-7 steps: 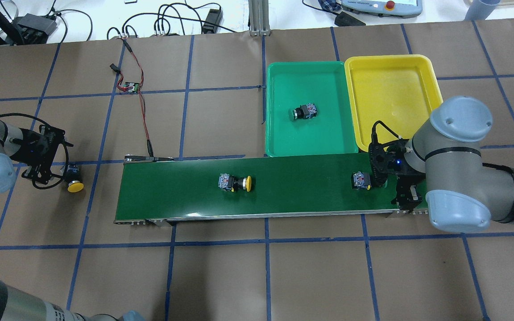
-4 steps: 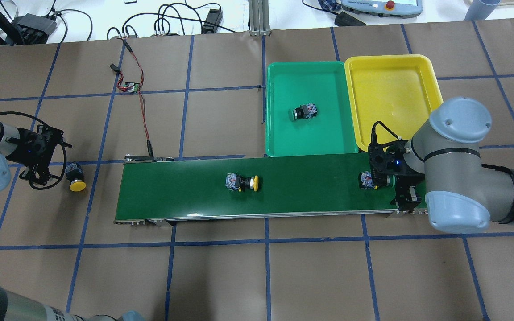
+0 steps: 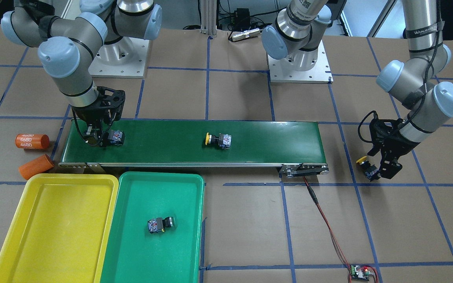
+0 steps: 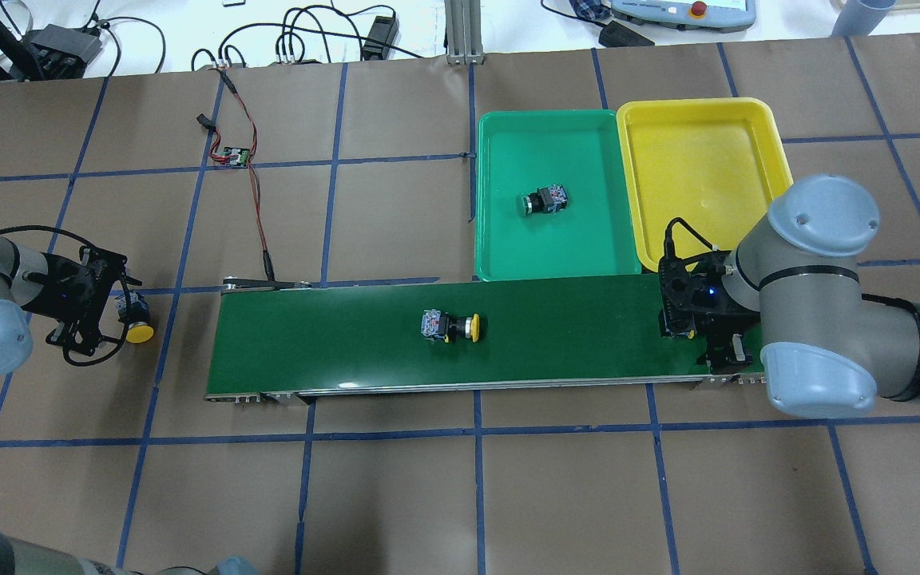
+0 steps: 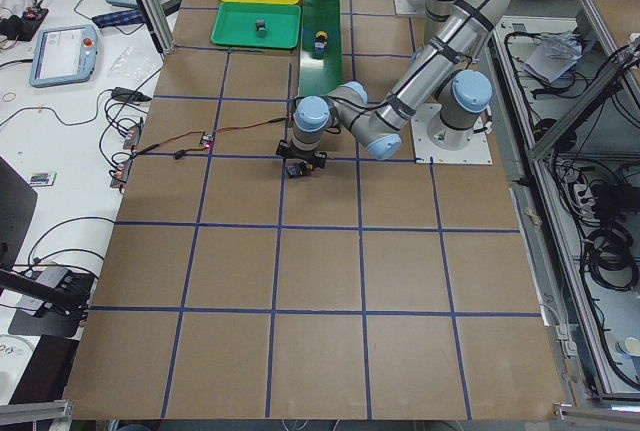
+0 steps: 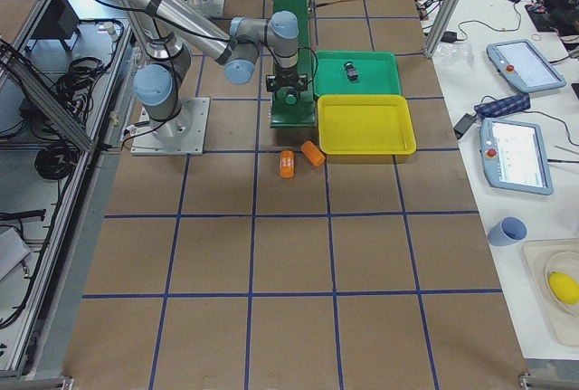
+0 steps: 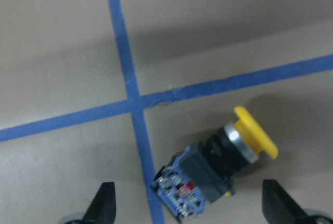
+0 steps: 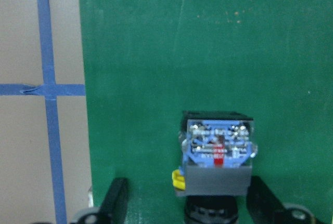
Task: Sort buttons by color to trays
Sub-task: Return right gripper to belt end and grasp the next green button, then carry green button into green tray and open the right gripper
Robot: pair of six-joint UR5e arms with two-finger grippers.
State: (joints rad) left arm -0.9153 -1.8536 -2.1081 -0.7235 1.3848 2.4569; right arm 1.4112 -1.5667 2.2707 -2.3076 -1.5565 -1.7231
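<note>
Presently the right gripper (image 8: 188, 183) sits low at the tray end of the belt (image 4: 556, 335), fingers spread either side of a button (image 8: 218, 151), lined up to pinch; cap colour hidden. The left gripper (image 7: 188, 185) is likewise released, straddling a yellow button (image 7: 216, 174) on the table paper (image 7: 218, 31). A second yellow button (image 4: 450, 326) lies mid-belt. A green button (image 4: 540, 201) lies in the green tray (image 4: 580, 243). The yellow tray (image 4: 699, 176) adjoins, probably to keep drops short.

I worked in a robotics lab. My table (image 4: 396, 495) was papered brown and gridded with blue tape (image 4: 556, 435). A small conveyor (image 4: 332, 351) ran across it. Teach pendants (image 6: 516, 156) lay at three o'clock in the right side view, and cables (image 4: 300, 32) tangled at twelve o'clock overhead.
</note>
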